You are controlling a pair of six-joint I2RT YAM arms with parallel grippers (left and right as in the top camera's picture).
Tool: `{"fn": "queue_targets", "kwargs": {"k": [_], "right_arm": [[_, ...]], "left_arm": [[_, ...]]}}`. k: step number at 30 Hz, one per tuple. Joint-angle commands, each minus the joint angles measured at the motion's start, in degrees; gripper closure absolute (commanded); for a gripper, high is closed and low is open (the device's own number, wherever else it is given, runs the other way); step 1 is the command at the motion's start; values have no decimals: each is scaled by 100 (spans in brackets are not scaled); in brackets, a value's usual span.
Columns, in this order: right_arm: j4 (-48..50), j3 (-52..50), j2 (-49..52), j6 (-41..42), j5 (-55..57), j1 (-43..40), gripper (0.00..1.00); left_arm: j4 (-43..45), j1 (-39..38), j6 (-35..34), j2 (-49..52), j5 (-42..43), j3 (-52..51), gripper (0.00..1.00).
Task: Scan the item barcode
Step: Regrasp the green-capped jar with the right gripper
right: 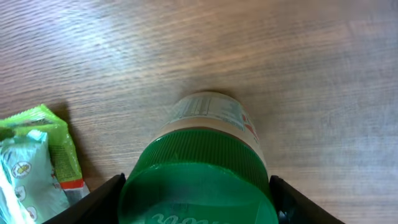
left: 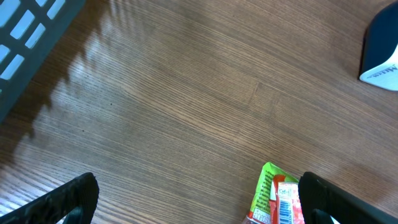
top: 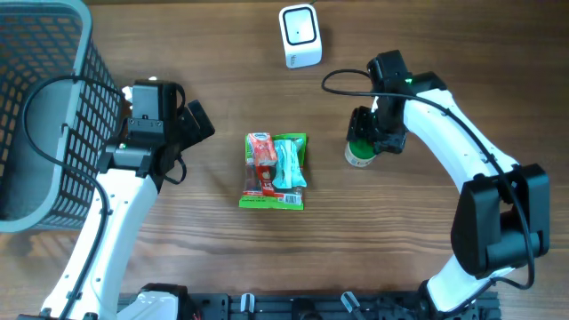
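Observation:
A jar with a green ribbed lid (top: pixel 359 154) stands upright on the wooden table, right of centre. My right gripper (top: pixel 372 135) reaches down over it. In the right wrist view both black fingers press the sides of the lid (right: pixel 196 177), so that gripper (right: pixel 198 200) is shut on the jar. The white barcode scanner (top: pixel 300 36) stands at the far edge of the table. My left gripper (top: pixel 197 123) hangs open to the left, and in its wrist view the gripper (left: pixel 199 200) has only bare wood and a packet corner between its fingers.
A green snack packet with red and pale blue sachets (top: pixel 276 171) lies flat at the table's centre, its corner showing as the packet (left: pixel 277 199) and again as the packet (right: pixel 34 158). A grey-blue plastic basket (top: pixel 49 116) fills the left side.

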Motion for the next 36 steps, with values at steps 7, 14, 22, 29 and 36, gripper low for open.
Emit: {"fn": "queue_targets", "kwargs": {"k": [7, 14, 22, 29, 36], "right_arm": [[184, -35, 79, -1655, -13, 44, 34], [278, -24, 76, -2177, -11, 44, 33], [243, -22, 76, -1770, -13, 44, 6], [157, -26, 76, -1370, 33, 44, 26], [269, -26, 76, -2159, 173, 44, 41]], "left_arm": [[15, 37, 9, 7, -55, 44, 0], [15, 37, 9, 7, -55, 44, 0], [15, 37, 9, 7, -55, 44, 0], [15, 37, 9, 7, -55, 44, 0], [15, 37, 9, 7, -55, 44, 0]]}}
